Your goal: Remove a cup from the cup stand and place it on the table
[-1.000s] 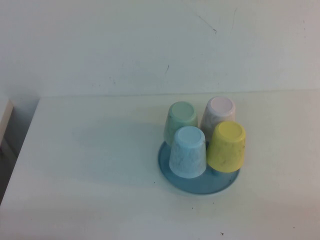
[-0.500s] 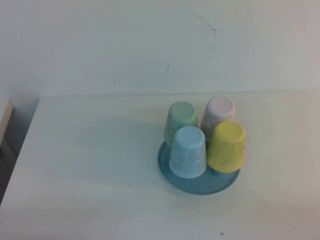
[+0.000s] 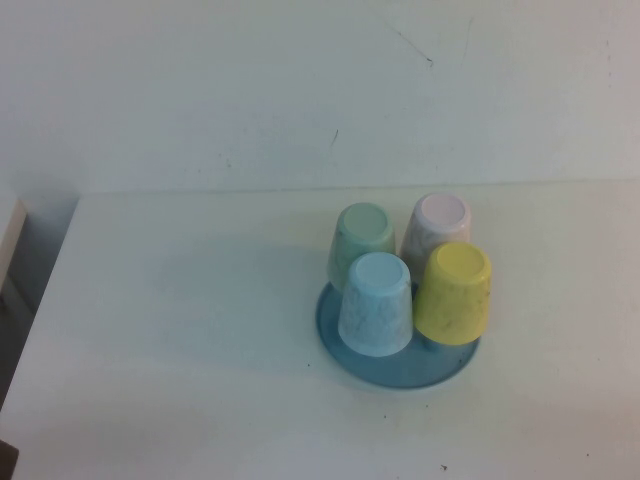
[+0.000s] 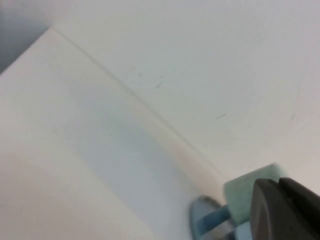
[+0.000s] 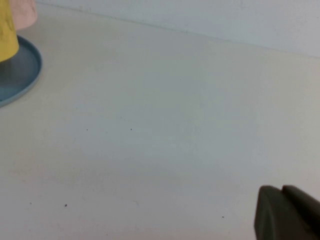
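The stand (image 3: 398, 372) is sitting right of centre on the table (image 3: 180, 330), its round blue dish carrying 4 cups upside down — the light blue cup (image 3: 376, 304) at the front, the green cup (image 3: 360, 243) behind it, the pink cup (image 3: 436, 226) at the back right and the yellow cup (image 3: 454, 293) at the front right. The cups are crowding each other; the blue one is touching or nearly touching the yellow and green ones.

The left gripper (image 4: 285, 210) is rising near the table's front left corner, its dark fingers pressed together and holding nothing. Ahead of it a broad stretch of bare white tabletop is lying open up to the stand, where a blue peg (image 4: 212, 220) is showing under the green cup.

The right gripper (image 5: 287, 212) is sitting well clear of the stand on the other side, fingers likewise closed and empty, with smooth, lightly specked table between it and the dish rim.

The table's far edge is meeting a pale wall (image 3: 250, 90); its left edge is dropping off into shadow. The cups are tapered, matte plastic, the blue one faintly mottled.
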